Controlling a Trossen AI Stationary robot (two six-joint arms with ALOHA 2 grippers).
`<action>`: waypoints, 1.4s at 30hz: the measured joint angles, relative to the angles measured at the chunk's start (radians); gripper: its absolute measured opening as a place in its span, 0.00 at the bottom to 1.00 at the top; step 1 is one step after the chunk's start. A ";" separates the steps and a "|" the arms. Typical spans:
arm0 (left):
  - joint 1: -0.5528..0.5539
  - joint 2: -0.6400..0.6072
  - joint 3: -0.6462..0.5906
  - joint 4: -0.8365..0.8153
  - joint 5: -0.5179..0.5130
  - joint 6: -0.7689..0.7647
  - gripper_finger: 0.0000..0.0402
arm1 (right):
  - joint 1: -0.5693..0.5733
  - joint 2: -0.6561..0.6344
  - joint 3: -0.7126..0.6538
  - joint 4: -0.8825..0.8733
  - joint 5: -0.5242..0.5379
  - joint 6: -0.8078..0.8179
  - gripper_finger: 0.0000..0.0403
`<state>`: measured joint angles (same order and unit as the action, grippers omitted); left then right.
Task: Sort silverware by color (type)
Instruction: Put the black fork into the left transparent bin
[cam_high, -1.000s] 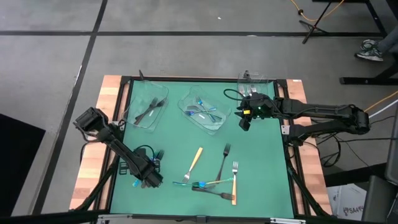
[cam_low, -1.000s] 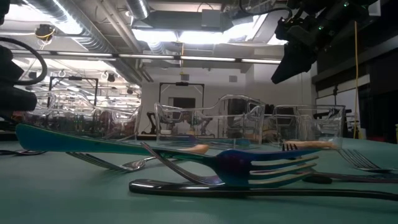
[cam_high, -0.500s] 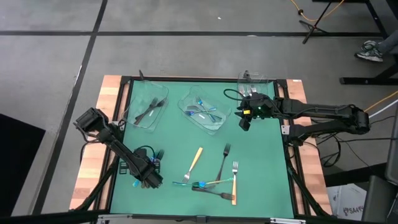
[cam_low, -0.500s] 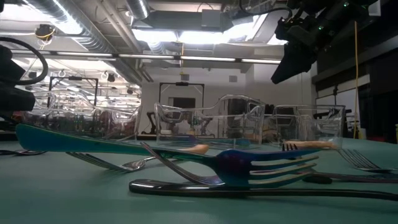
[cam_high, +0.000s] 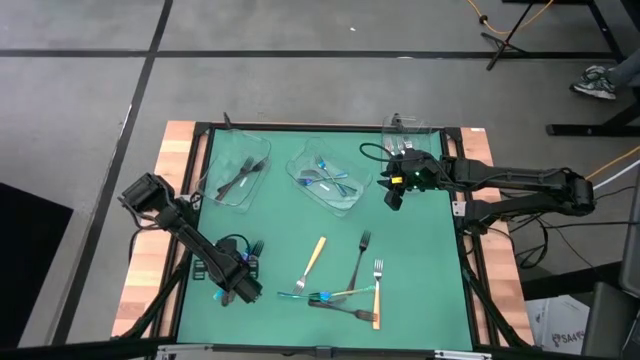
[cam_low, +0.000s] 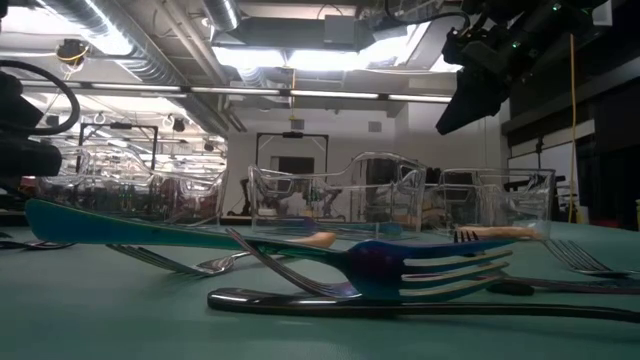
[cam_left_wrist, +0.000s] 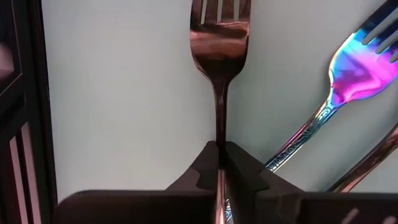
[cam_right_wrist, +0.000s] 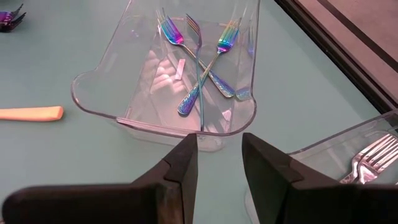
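My left gripper (cam_high: 242, 281) sits near the table's near-left corner, shut on a dark fork (cam_left_wrist: 219, 37) whose tines point away from it. An iridescent fork (cam_left_wrist: 351, 68) lies beside that one. My right gripper (cam_high: 391, 200) hangs open above the mat, by the middle clear tray (cam_right_wrist: 112, 102) that holds iridescent forks (cam_right_wrist: 198, 56). Loose on the mat lie an orange-handled utensil (cam_high: 314, 257), a dark fork (cam_high: 358, 258), an orange-handled fork (cam_high: 377, 290) and a blue iridescent fork (cam_low: 400, 265) that rests across others. My left gripper pinches the dark fork's thin handle (cam_left_wrist: 219, 127) just behind the neck, between its two fingers (cam_left_wrist: 239, 163). The fork runs straight out from between them, in line with the fingers. Whether it is lifted off the mat I cannot tell.
The far-left tray (cam_high: 236, 170) holds dark forks. The far-right tray (cam_high: 411, 133) holds silver forks (cam_right_wrist: 373, 155). A black frame (cam_high: 330, 127) borders the green mat, with wooden strips outside it. Open mat lies between the trays and the loose cluster.
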<state>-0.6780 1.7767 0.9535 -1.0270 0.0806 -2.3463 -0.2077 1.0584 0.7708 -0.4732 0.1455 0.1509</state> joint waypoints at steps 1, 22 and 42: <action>0.000 0.000 0.000 0.000 -0.002 0.000 0.01 | 0.000 0.000 0.000 0.000 0.000 0.000 0.29; 0.010 -0.143 0.107 -0.057 -0.259 0.193 0.01 | 0.000 0.000 0.000 0.000 0.000 0.000 0.29; 0.349 -0.405 0.209 -0.063 -0.516 0.939 0.01 | 0.000 0.000 0.000 0.000 0.000 0.000 0.29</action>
<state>-0.3288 1.3717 1.1626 -1.0896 -0.4352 -1.4077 -0.2077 1.0584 0.7708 -0.4729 0.1452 0.1509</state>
